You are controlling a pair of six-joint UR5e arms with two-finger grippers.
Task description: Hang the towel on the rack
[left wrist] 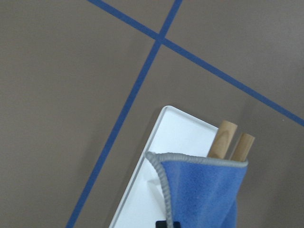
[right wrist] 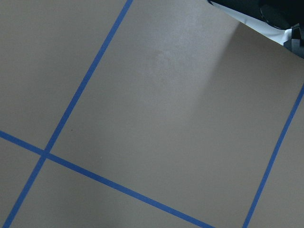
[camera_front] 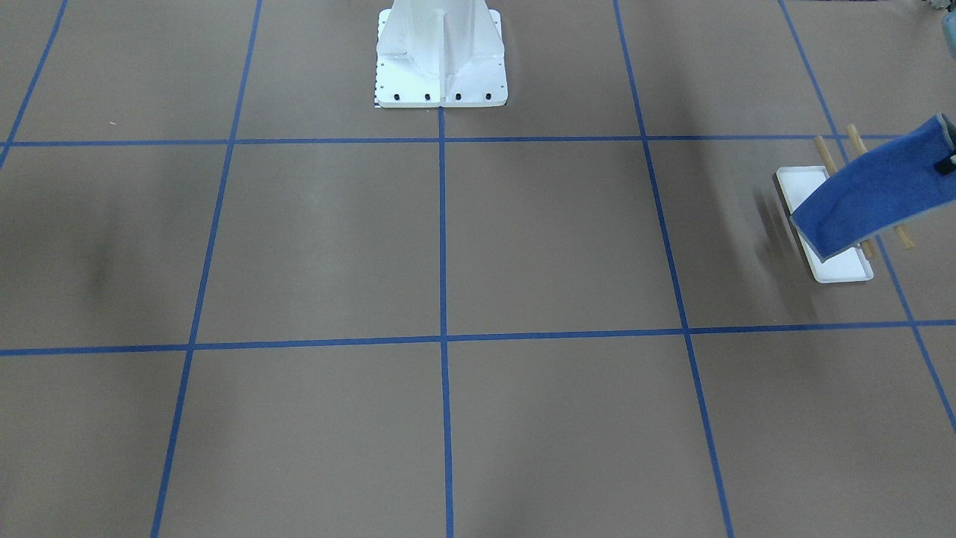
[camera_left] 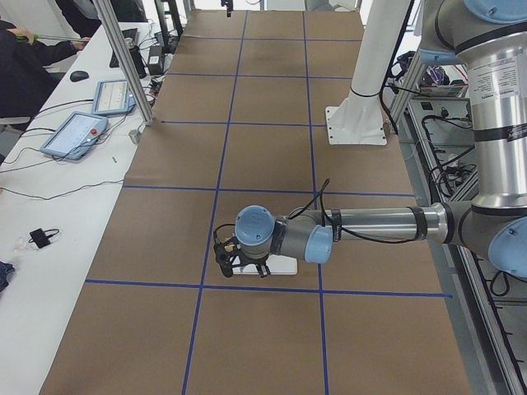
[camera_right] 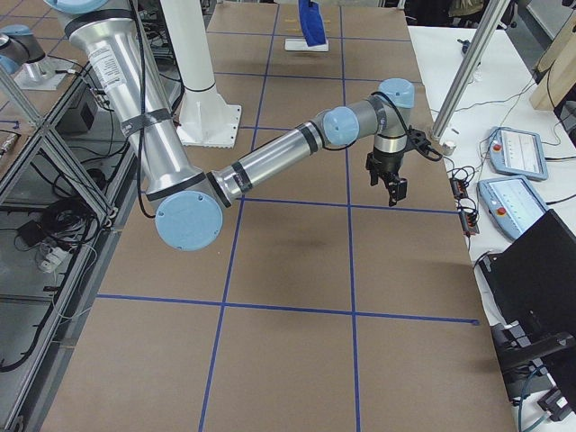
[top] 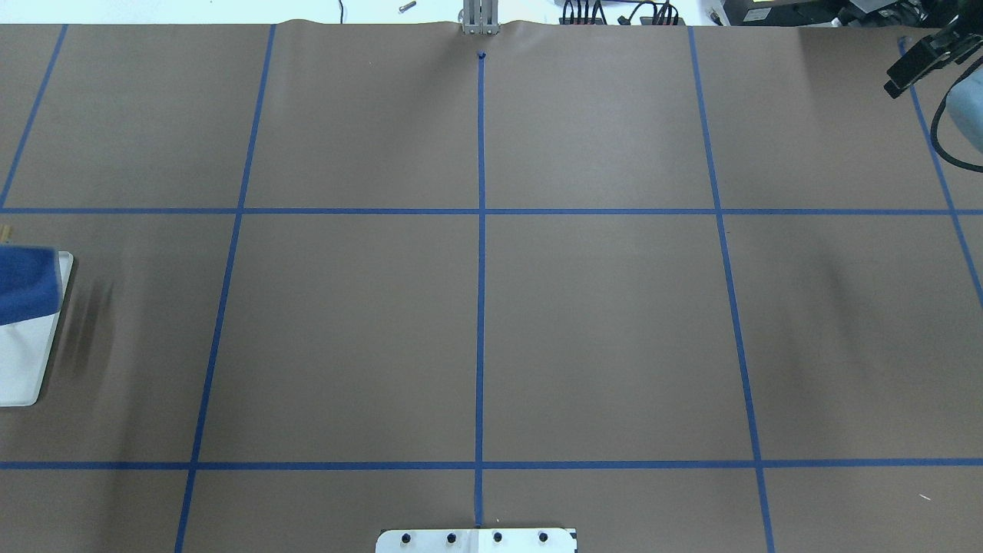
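Note:
The royal-blue towel (camera_front: 866,198) hangs slanted over the rack, its lower end above the white tray base (camera_front: 840,270). The two tan rods (camera_front: 821,153) stick out behind it. My left gripper (camera_front: 947,163) is shut on the towel's upper end at the view's right edge. In the left wrist view the towel (left wrist: 204,194) hangs in front of the rod ends (left wrist: 222,137) and the tray (left wrist: 175,152). In the overhead view only part of the towel (top: 27,284) and base (top: 31,361) shows. My right gripper (top: 918,61) is open and empty, far off.
The large white bolted pedestal (camera_front: 441,60) stands at the table's robot side. Blue tape lines (camera_front: 442,239) divide the brown table into squares. Operators' tablets (camera_right: 513,148) and cables lie on the white bench beyond the table's far edge.

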